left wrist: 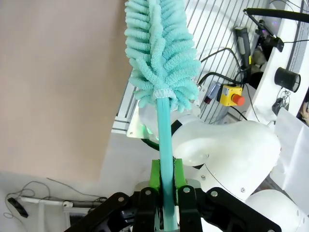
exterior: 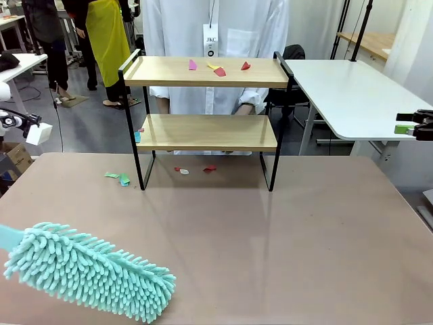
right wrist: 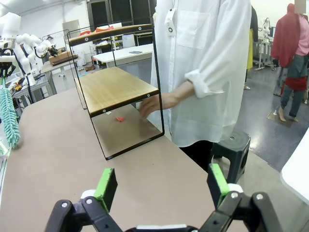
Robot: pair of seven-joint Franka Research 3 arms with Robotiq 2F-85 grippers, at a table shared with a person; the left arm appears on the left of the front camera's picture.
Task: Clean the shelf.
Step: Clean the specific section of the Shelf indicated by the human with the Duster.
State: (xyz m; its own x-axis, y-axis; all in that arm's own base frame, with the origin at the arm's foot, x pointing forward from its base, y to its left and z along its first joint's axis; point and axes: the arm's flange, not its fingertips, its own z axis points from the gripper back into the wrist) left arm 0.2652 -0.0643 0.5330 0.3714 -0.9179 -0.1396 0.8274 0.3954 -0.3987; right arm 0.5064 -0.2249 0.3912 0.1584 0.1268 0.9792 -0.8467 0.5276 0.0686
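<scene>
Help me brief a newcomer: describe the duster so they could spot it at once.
Start at the brown tabletop before the two-tier wooden shelf with black frame. Over the table's near left corner hangs a teal duster with a shaggy head, handle clamped in the left hand. Unlike the small coloured paper scraps, it is fluffy.

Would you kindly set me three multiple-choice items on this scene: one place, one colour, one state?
1. The duster's head is: A in the person's hand; B over the table's near left corner; C hanging from a hook.
2. The duster is: A orange; B black; C turquoise.
3. The left gripper is: A open; B shut on the duster's handle; C shut on a paper scrap.
Answers: 1 B, the front view shows it there, short of the shelf; 2 C, its fringes are turquoise; 3 B, green pads clamp the handle.
</scene>
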